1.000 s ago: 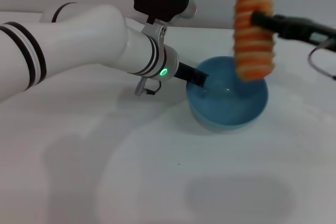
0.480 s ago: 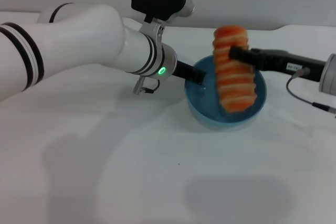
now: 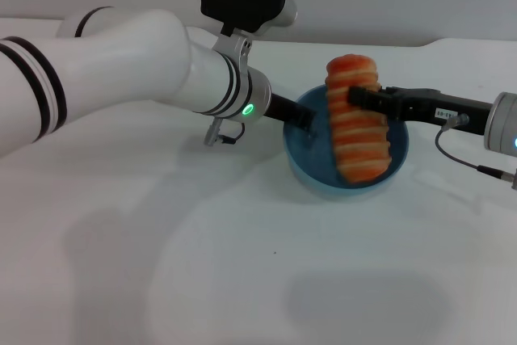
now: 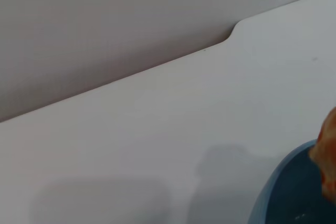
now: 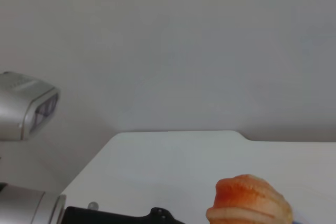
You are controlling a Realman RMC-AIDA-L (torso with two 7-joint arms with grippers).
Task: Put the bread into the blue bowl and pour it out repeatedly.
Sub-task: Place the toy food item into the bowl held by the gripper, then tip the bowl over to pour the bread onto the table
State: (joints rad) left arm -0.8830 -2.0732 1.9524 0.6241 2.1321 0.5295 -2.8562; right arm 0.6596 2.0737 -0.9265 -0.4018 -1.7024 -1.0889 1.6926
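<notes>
Change: over the last second the right claw (image 3: 357, 96) had carried the bread (image 3: 356, 119) down and toward 9 o'clock, from high beyond the bowl's far right rim to a place over the bowl's hollow, its lower end sunk inside the rim.
Meaning for the task: the loading step looked nearly done; only the release seemed left before the pouring could begin.
Right claw: reaching in from 3 o'clock, it was clamped on the bread's upper half, holding the loaf nearly upright.
Left claw: at the 9 o'clock rim of the blue bowl (image 3: 307, 166), its dark tip (image 3: 303, 119) appeared pinched on that rim, bracing the bowl; the exact closure was hard to see.
Bread position: hanging in the bowl's mouth, slightly toward 3 o'clock of centre; whether its lower end touched the bowl floor could not be told.
Bread form: long toy loaf, ridged across, orange and cream bands, rounded top end, a moulded look.
Bowl form: round, deep, glossy light blue, smooth and unmarked; it would probably slide easily if left unbraced.
Tabletop: plain white (image 3: 242, 264), matte, flat, with soft shadows of the arms.
Wrist views: the left one showed the bowl's rim and a sliver of bread; the right one showed the loaf's rounded top.
</notes>
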